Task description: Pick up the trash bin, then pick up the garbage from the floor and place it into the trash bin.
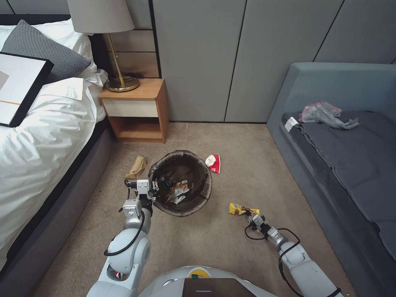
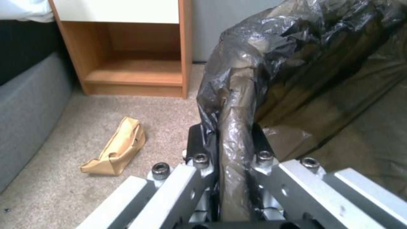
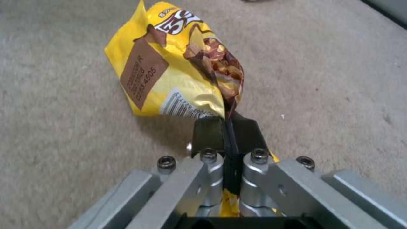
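The left hand (image 2: 235, 143) is pinched on the rim of the trash bin (image 1: 180, 182), one black finger outside and one inside the wall, pressing the glossy, crinkled dark bag that is folded over the rim. The bin is a round bucket whose mouth faces the head camera; it sits over the short-pile beige carpet (image 1: 231, 247) in front of the wooden nightstand (image 1: 138, 109), and inside it lie a few crumpled wrappers and a small green item (image 1: 167, 182). Whether its base touches the floor cannot be told. Just beside the bin, toward the bed (image 1: 37, 136), a crumpled tan paper bag (image 2: 116, 148) lies flat on the carpet, creased and folded on itself. On the bin's other side a red-and-white wrapper (image 1: 213, 163) rests on the floor, close to the rim but apart from it. The right hand (image 3: 229, 132) is low over the carpet to the right of the bin, its black fingers pressed together on a corner of a yellow snack wrapper (image 3: 176, 68); the shiny foil is buckled and stands up from the pinch, showing a brown label patch, a barcode and a printed picture of nuts. A grey sofa (image 1: 350, 165) with smooth upholstery runs along the right side, a bunched translucent plastic bag (image 1: 324, 113) lying on its seat.
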Motion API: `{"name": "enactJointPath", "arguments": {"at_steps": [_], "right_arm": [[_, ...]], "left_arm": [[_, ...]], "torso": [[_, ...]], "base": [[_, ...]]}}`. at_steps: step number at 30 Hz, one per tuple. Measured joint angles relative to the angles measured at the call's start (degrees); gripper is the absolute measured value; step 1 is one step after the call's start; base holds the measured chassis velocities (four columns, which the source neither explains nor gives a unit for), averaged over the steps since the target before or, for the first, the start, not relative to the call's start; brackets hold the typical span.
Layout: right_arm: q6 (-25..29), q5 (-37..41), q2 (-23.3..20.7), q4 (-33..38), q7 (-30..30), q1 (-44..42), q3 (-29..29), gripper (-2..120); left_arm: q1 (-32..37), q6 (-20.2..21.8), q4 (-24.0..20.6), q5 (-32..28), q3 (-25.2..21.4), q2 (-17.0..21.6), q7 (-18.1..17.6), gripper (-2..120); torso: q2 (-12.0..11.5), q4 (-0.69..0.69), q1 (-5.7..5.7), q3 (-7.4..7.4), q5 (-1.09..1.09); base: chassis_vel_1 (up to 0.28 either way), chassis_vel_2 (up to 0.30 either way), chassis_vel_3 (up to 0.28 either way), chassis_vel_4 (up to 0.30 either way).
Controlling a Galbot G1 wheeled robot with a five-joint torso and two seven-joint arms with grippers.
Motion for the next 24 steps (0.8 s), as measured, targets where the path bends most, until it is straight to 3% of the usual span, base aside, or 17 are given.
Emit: {"name": "enactJointPath", "arguments": {"at_steps": [9,13,14,17,18,19,21,22,24], "right_arm": [[0.6,5.71,0.42,5.23,3.02,-1.21,0.62,0],[1.24,14.65,0.6,20.42,5.67,-4.66,1.27,0],[1.24,14.65,0.6,20.42,5.67,-4.66,1.27,0],[2.72,20.32,0.62,33.06,4.92,-7.01,1.11,0],[2.72,20.32,0.62,33.06,4.92,-7.01,1.11,0],[2.68,22.38,0.49,37.72,4.2,-7.7,0.68,0],[1.19,27.69,-0.05,47.64,2.43,-9.05,-1.3,0],[1.19,27.69,-0.05,47.64,2.43,-9.05,-1.3,0],[-2.4,32.55,-0.86,56.85,1.24,-10.17,-5.95,0]], "left_arm": [[0.08,0.01,0.1,0.11,0.19,-0.03,-0.02,3],[0.04,0.15,0.51,-0.07,0.55,-0.01,-0.14,3],[0.04,0.15,0.51,-0.07,0.55,-0.01,-0.14,3],[0.14,0.35,0.9,-0.6,1.36,0.02,-0.24,3],[0.14,0.35,0.9,-0.6,1.36,0.02,-0.24,3],[0.18,0.44,1.01,-0.74,1.62,0.05,-0.31,3],[0.22,0.5,1.39,-0.72,2.56,0.06,-0.34,3],[0.22,0.5,1.39,-0.72,2.56,0.06,-0.34,3],[0.14,0.53,1.95,-0.52,3.5,0.03,-0.35,3]], "torso": [[0.0,-0.01,0.0,0.0,0.0],[0.0,-0.02,0.0,0.0,0.0],[0.0,-0.02,0.0,0.0,0.0],[0.0,-0.02,0.0,0.0,-0.01],[0.0,-0.02,0.0,0.0,-0.01],[0.0,0.0,0.0,0.0,-0.01],[0.0,0.01,0.0,0.0,-0.03],[0.0,0.01,0.0,0.0,-0.03],[0.0,-0.01,0.0,0.0,-0.02]], "base": [[0.0,0.0,0.0,0.0],[0.0,0.0,0.0,0.0],[0.0,0.0,0.0,0.0],[0.0,0.0,0.0,0.0],[0.0,0.0,0.0,0.0],[0.0,0.0,0.0,0.0],[0.0,0.0,0.0,0.0],[0.0,0.0,0.0,0.0],[0.0,0.0,0.0,0.0]]}}
